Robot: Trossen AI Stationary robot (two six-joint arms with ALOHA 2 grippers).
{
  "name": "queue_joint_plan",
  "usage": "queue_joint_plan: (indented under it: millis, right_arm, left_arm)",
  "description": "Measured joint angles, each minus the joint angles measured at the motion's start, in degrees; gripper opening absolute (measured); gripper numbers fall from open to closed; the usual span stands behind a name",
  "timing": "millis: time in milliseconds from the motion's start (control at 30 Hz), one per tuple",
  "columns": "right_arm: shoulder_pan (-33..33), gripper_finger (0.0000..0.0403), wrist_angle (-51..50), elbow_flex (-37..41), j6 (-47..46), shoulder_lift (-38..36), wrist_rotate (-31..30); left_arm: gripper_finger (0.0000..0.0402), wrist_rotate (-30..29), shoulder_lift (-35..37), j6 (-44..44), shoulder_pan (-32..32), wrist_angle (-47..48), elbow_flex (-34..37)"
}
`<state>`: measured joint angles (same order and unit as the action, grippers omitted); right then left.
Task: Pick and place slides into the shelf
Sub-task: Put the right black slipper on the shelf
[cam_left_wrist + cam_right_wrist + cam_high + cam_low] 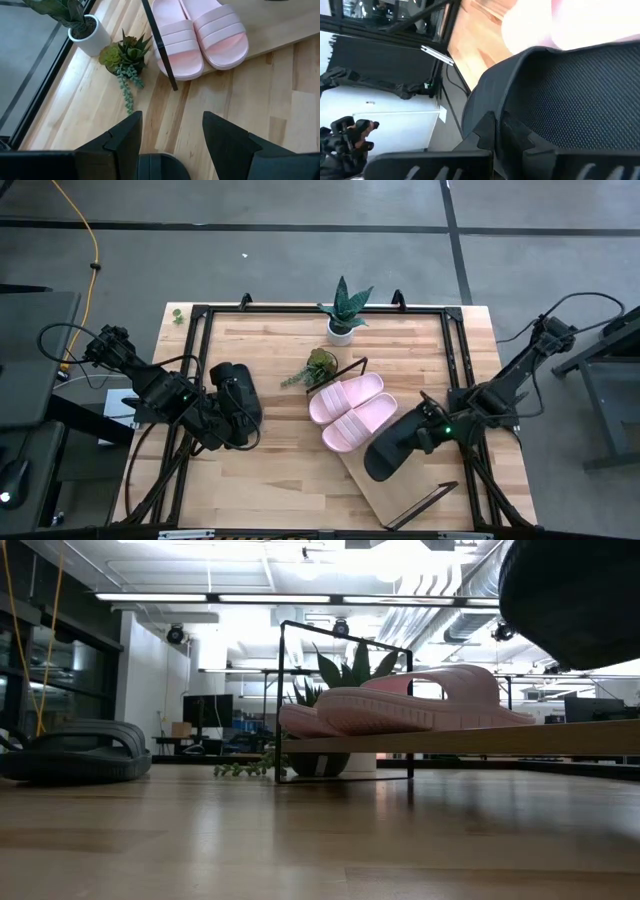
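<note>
Black foam fills the right wrist view: the right pincer (495,131) is closed on the rim of a black slide (392,446), held above the shelf (385,485) beside the two pink slides (350,411) already lying on it. Moulded foam like this looks light and springy, a little flexible, not fragile, so a rim pinch should hold, though the slide may sag or swing. Farther off, the left pincer (171,131) stands spread above the other black slide (233,402) on the surface (280,480); its wide strap or side edge looks the best hold.
</note>
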<state>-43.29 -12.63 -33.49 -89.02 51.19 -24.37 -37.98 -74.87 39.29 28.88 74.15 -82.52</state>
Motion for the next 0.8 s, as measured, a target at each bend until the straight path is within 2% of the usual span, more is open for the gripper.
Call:
queue_joint_plan:
  millis: [267, 567, 800]
  right_arm:
    - [0.0, 0.0000, 3.0, 0.7, -1.2, 5.1, 1.6]
    - [0.0, 0.0000, 11.4, 0.7, -1.9, 13.2, 0.9]
    - [-0.3, 0.0000, 14.7, 0.7, -0.9, 13.3, 2.9]
  left_arm:
    - [0.0198, 0.0, 0.0, 0.1, 0.0, -0.1, 0.0]
    - [0.0198, 0.0, 0.0, 0.1, 0.0, -0.2, 0.0]
    - [0.0198, -0.1, 0.0, 0.1, 0.0, -0.4, 0.0]
